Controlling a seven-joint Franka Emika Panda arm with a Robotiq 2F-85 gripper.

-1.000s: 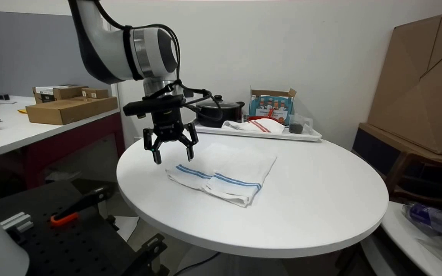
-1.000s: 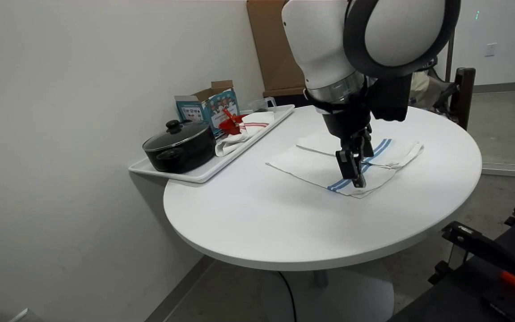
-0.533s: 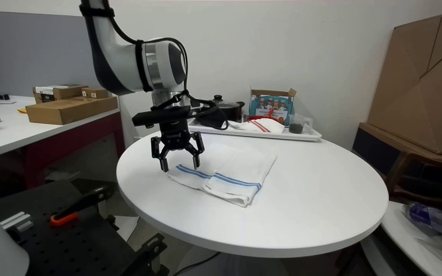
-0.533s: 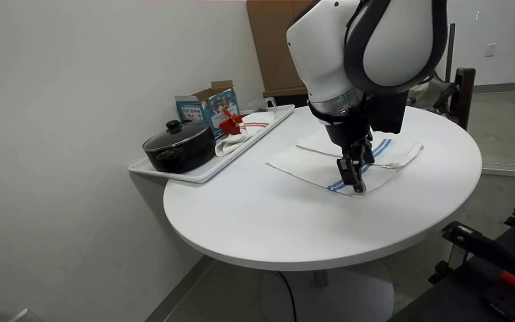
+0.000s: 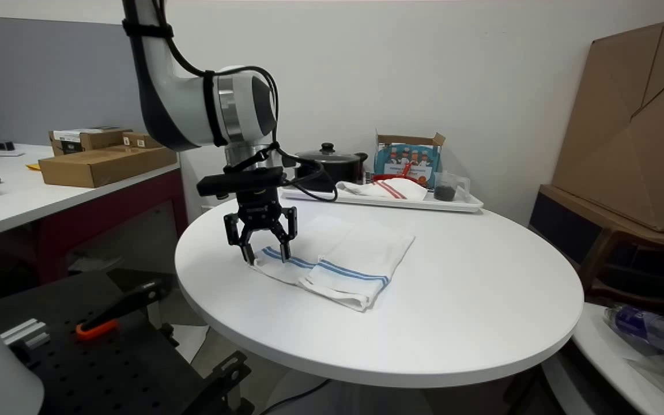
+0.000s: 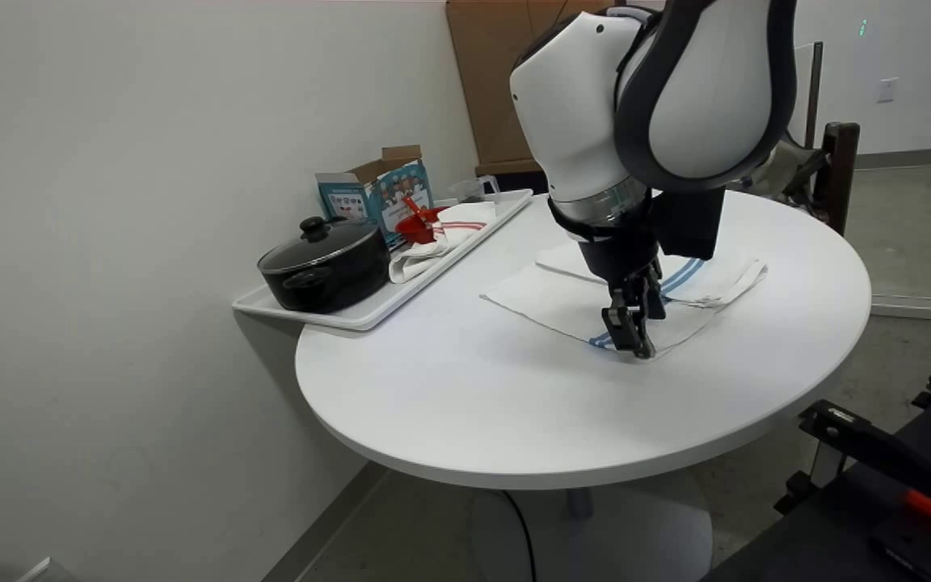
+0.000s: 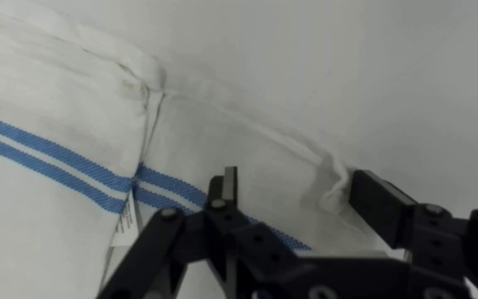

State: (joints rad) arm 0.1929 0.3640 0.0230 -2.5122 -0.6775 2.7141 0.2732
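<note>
White dish towel [image 5: 340,251], folded and lying flat on a round white table [image 5: 470,328], marked by paired blue stripes [image 7: 56,152]. Striped end pointing toward the dark perforated platform [image 5: 113,363] in both exterior views, plain end toward the tray [image 6: 378,305] and the wall [image 5: 482,86]; stripes running parallel to the end hem. Folded outline roughly square, long axis therefore uncertain. Doubled layer covering the half away from the gripper [image 5: 267,261], with a small printed tag [image 7: 125,232] showing at its edge. Gripper directed downward over one corner of the striped end, jaws parted wide; in the wrist view, one finger [image 7: 382,207] set against the puckered corner, the other over the cloth beside the stripes, contact there unclear. Tray, white, at the table's edge along the wall, bearing a black lidded pot [image 6: 324,275], a teal carton [image 6: 405,186] with raised flaps, a red kitchen item [image 6: 415,229], a red-striped cloth [image 6: 421,260] and a clear jug [image 5: 446,185]. Farther out, in an exterior view: large cardboard box [image 5: 632,132] beside the table, near the wall; on the opposite side, white-topped desk [image 5: 9,199] with brown cartons [image 5: 107,165], before a grey partition [image 5: 67,75].
</note>
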